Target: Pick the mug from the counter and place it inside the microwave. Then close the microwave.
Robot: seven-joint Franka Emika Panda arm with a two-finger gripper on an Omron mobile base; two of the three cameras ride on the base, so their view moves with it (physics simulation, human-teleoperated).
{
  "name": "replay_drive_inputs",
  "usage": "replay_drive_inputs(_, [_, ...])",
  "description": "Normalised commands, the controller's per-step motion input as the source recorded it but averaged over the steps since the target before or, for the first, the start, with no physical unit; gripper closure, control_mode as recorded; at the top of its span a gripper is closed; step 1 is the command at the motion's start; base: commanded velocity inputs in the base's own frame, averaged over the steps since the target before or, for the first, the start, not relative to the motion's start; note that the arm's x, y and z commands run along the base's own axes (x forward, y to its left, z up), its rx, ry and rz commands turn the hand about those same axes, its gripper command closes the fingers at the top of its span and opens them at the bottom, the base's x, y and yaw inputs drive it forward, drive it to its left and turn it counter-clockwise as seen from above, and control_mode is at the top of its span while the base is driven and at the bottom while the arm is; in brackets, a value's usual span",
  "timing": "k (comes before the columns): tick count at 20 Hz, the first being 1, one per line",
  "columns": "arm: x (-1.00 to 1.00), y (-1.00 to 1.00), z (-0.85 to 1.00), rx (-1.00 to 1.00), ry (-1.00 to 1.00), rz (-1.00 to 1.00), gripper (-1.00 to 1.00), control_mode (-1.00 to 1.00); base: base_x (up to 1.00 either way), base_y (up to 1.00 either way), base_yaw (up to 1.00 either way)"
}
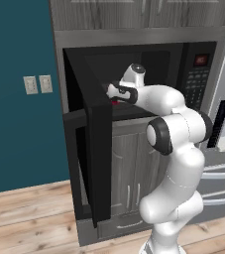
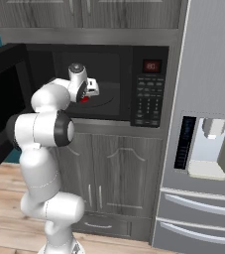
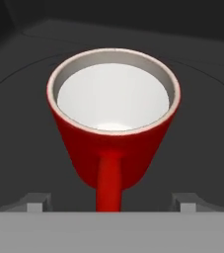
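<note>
I see the open door at left, keypad and fridge at right. The mug stands upright inside the microwave, mouth up, handle toward my gripper, whose jaws are spread, released.

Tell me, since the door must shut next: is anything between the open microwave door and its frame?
Yes. The arm reaches through the microwave opening, end effector open over the mug inside; the door would hit it.

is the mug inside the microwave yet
Inside. The mug stands upright on the dark floor of the microwave, whose door is swung open.
</note>
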Motion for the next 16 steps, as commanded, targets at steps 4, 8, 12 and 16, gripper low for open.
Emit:
replay_drive_inputs(4, [-0.43, 0.0, 0.01, 0.0, -0.03, 0.0, -1.0, -1.0, 0.0, 0.0, 0.0])
replay_drive_inputs(8, [-0.75, 0.0, 0.12, 0.0, -0.04, 0.0, -1.0, -1.0, 0.0, 0.0, 0.0])
replay_drive_inputs(12, [-0.77, 0.0, 0.19, 0.0, -0.07, 0.0, -1.0, -1.0, 0.0, 0.0, 0.0])
replay_drive_inputs(16, [-0.61, 0.0, 0.14, 0.0, -0.09, 0.0, -1.0, -1.0, 0.0, 0.0, 0.0])
